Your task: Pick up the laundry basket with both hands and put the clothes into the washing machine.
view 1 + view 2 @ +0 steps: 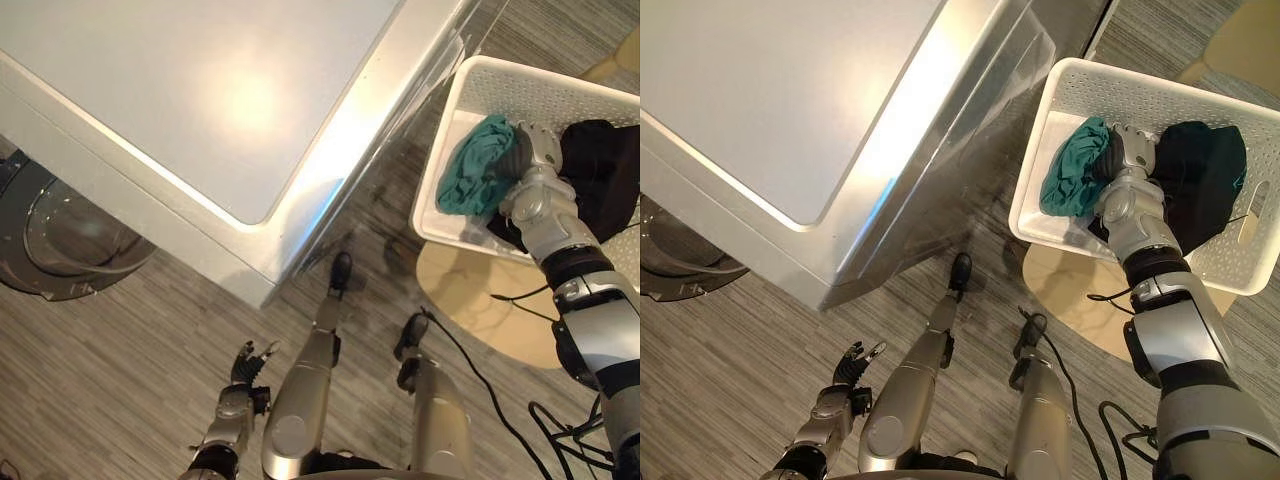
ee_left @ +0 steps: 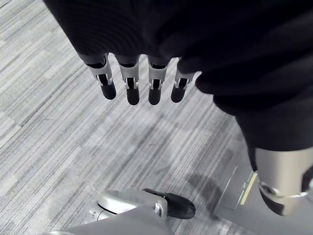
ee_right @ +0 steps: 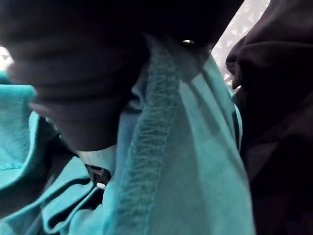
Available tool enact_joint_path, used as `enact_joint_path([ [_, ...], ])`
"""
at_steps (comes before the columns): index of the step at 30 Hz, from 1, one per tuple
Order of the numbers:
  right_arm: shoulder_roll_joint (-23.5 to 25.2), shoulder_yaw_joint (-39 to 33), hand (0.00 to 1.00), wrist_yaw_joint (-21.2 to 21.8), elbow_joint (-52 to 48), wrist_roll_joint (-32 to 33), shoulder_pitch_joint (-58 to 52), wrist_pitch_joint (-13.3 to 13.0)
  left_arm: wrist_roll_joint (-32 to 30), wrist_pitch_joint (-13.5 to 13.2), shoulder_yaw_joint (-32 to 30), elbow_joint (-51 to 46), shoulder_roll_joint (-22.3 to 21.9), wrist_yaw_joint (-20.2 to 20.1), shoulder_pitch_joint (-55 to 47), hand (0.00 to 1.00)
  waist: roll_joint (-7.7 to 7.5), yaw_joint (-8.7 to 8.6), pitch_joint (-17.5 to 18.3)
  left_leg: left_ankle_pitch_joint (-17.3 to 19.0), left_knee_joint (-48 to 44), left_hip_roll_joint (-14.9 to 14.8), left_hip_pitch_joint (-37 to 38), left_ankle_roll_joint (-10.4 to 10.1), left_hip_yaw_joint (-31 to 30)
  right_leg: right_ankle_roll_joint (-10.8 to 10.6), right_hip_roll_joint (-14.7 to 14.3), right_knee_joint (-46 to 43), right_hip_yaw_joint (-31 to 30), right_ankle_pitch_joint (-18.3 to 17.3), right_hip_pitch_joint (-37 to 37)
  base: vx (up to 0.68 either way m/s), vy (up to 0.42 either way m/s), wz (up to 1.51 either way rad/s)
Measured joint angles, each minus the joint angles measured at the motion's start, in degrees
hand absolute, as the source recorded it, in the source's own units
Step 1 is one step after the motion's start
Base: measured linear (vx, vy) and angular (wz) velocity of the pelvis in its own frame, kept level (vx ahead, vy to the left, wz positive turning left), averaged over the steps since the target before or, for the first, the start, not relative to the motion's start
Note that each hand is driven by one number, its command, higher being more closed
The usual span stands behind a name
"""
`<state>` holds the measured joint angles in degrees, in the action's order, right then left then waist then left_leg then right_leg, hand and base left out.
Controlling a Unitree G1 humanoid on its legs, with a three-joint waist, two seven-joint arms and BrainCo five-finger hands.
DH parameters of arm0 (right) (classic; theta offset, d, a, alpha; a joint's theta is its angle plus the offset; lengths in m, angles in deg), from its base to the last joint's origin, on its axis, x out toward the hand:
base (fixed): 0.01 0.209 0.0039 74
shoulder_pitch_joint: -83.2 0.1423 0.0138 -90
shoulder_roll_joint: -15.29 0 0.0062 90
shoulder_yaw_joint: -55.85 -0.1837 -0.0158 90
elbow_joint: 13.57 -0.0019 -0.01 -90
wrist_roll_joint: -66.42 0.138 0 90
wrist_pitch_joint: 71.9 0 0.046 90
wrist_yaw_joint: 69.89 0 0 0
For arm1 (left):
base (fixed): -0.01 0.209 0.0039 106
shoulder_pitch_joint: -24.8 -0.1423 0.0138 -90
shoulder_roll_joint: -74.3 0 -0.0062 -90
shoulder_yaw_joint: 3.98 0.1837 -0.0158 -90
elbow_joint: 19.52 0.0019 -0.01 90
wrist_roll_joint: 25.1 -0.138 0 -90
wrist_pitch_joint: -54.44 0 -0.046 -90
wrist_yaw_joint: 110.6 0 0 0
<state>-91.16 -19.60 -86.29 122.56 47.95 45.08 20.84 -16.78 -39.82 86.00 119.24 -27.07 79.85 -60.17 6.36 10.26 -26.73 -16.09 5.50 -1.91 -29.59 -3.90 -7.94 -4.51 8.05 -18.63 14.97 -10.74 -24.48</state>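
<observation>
- Left eye view: the washing machine (image 1: pixel 200 100) takes up the upper left, white top toward me, its round door (image 1: pixel 70 240) swung open at the left edge.
- Same view: the laundry basket (image 1: pixel 545 95) is to the right of the machine – white, perforated walls, sitting on a round wooden stand (image 1: pixel 480 300), close to the machine's corner.
- In the basket there is a teal garment (image 1: pixel 475 170) on the machine side and a black garment (image 1: pixel 605 170) on the far side.
- My right hand (image 1: pixel 522 160) is down inside the basket, pressed into the teal garment, between the two garments.
- My left hand (image 1: pixel 248 362) hangs low over the grey striped floor (image 1: pixel 100 380), well apart from the basket.
- Right eye view: same layout – right arm reaching into the basket, neither hand on its rim.
- Left wrist view: my fingers are straight and relaxed, nothing in them (just floor past the tips).
- Right wrist view: teal cloth right up against the dark cover, black cloth beside it. My fingers are buried in the fabric, so I can't tell whether they have hold of it.
</observation>
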Motion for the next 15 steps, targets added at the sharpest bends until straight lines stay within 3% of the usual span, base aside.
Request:
enact_joint_path([
  [3, 3.4, -5.3, 1.0, 0.3, -6.5, 4.8, -6.8, 0.1, 0.0, 0.2, -0.4, -1.6, -0.2, 0.0, 0.0, 0.0, -0.35, -0.27, -0.2, 0.0, 0.0, 0.0, 3.1, 0.0, 0.1, 0.0, 0.0, 0.7, -0.7, 0.0, 3.1, 0.03, -0.044, -0.05],
  [7, 9.1, -14.7, 1.0, -1.0, -18.7, 10.2, -13.9, -0.2, 0.0, 0.7, -1.4, -3.8, -0.1, 0.0, -0.4, 0.0, -0.75, -2.19, 0.0, 0.0, 0.0, -0.1, 5.6, 0.0, 0.1, 0.2, -0.2, 1.7, -0.7, 0.2, 6.2, -0.02, -0.003, -0.01],
  [10, 15.8, -21.6, 1.0, -2.9, -29.0, 15.4, -20.7, -1.6, -0.1, 1.7, -3.1, -3.8, 0.3, 0.0, -2.0, 0.0, -3.05, -3.59, 1.6, 0.9, 0.0, -0.3, 7.9, -1.0, 0.2, 0.1, -0.3, 2.7, -1.3, 0.4, 8.3, -0.04, 0.006, -0.13],
  [11, 19.0, -23.6, 1.0, -3.6, -33.1, 17.8, -24.5, -2.5, -0.2, 2.5, -3.9, -3.5, 0.5, -0.1, -3.1, 0.0, -4.46, -3.73, 2.7, 2.2, 0.0, -0.4, 9.3, -1.1, 0.2, 0.1, -0.5, 3.1, -1.9, 0.4, 9.5, -0.01, 0.002, -0.21],
  [12, 22.2, -24.8, 1.0, -3.7, -36.6, 20.4, -28.3, -3.5, -0.5, 3.2, -5.1, -2.8, 0.7, -0.1, -4.4, 0.0, -6.11, -4.03, 4.3, 2.9, 0.1, -0.4, 10.6, -0.6, 0.5, 0.0, -0.6, 3.8, -2.4, 0.4, 10.8, 0.0, 0.002, -0.18],
  [15, 27.5, -25.4, 1.0, -3.4, -45.1, 27.3, -36.5, -6.9, -1.3, 4.5, -7.4, -0.5, 1.4, -0.2, -6.7, 0.0, -8.41, -5.37, 8.2, 4.2, 0.1, -0.3, 13.6, -0.4, 1.3, -0.3, -0.7, 6.0, -2.8, 0.6, 14.3, 0.04, 0.002, -0.05],
])
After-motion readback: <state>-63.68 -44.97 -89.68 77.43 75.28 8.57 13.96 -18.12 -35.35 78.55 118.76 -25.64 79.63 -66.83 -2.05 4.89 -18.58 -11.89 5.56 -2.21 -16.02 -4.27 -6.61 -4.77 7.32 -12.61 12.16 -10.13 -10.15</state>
